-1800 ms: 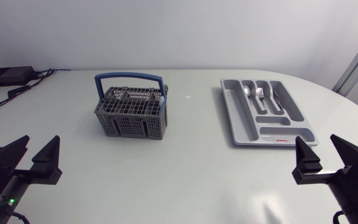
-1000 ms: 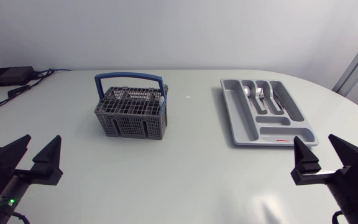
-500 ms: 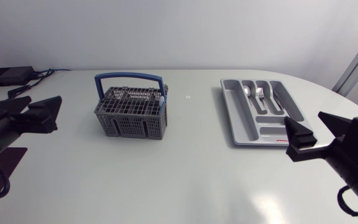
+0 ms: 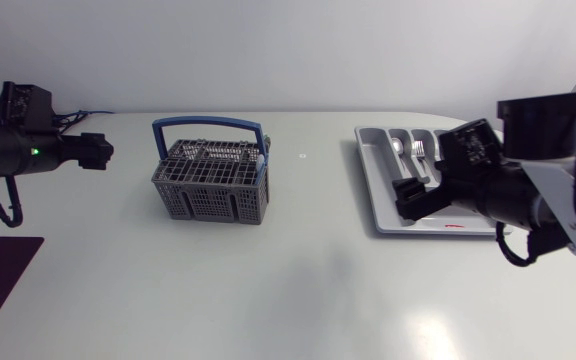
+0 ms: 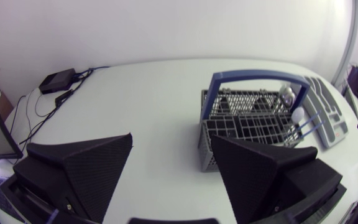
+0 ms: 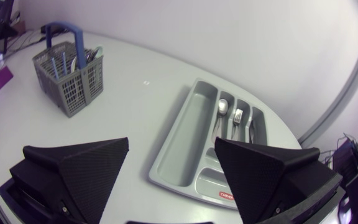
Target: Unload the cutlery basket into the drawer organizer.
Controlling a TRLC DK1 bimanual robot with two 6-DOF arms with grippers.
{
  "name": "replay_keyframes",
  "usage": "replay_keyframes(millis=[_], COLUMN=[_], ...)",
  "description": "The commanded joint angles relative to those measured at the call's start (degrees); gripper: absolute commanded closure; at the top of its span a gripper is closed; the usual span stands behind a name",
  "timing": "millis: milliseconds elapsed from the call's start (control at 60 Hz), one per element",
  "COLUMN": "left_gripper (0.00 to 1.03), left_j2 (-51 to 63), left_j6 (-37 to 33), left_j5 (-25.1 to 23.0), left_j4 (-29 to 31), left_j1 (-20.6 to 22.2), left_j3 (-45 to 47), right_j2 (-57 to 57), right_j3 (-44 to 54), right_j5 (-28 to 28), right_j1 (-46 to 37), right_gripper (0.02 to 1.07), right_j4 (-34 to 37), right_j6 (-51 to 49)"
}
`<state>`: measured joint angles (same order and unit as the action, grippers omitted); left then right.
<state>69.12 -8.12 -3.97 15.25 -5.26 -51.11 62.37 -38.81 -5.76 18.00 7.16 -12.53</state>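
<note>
Both matte black wedge-fingered grippers, the left gripper [image 5: 171, 140] and the right gripper [image 6: 171, 142], are hanging spread wide, gripping nothing. One grey mesh cutlery basket with a blue handle [image 4: 211, 180] is standing upright mid-table, left of centre, its contents too tangled to count. One grey plastic drawer organizer [image 6: 185, 140] is lying to the table's right with its long axis front-to-back, carrying three silver cutlery pieces [image 6: 237, 116]. In the head view the right arm [image 4: 528, 200] is hiding its near corner.

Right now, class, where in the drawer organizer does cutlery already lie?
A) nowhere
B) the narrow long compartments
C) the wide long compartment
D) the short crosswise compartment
B: a spoon and a fork lie in the narrow long slots of the drawer organizer, whose wide compartment is bare.
</note>
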Motion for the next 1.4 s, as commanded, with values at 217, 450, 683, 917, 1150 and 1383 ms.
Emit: replay_keyframes(millis=[217, 450, 683, 917, 1150, 1383], left_gripper=[0.10, 0.11, 0.18, 0.27, 0.27, 0.39], left_j2=[10.8, 20.1, 27.9, 34.5, 36.5, 38.3], left_j6=[-16.7, -22.3, -29.1, -34.0, -37.2, -38.2], left_j5=[-14.8, -25.1, -35.0, -40.9, -41.8, -43.7], left_j4=[3.0, 5.0, 7.6, 10.7, 12.6, 15.2], left_j1=[-3.2, -7.7, -11.6, -12.0, -10.0, -9.1], left_j3=[-7.8, -13.0, -15.6, -19.5, -20.2, -22.5], right_j2=[13.5, 21.9, 32.0, 42.4, 49.8, 55.8], right_j3=[-13.5, -25.3, -35.2, -44.8, -52.5, -58.7], right_j5=[10.2, 15.6, 20.1, 21.1, 20.3, 16.7], right_j1=[3.9, 7.1, 10.7, 12.4, 14.3, 14.5], right_gripper=[0.07, 0.07, 0.11, 0.13, 0.15, 0.48], right_j4=[3.7, 4.9, 4.8, 5.1, 5.5, 6.3], right_j6=[-5.7, -5.3, -5.3, -6.7, -7.5, -7.9])
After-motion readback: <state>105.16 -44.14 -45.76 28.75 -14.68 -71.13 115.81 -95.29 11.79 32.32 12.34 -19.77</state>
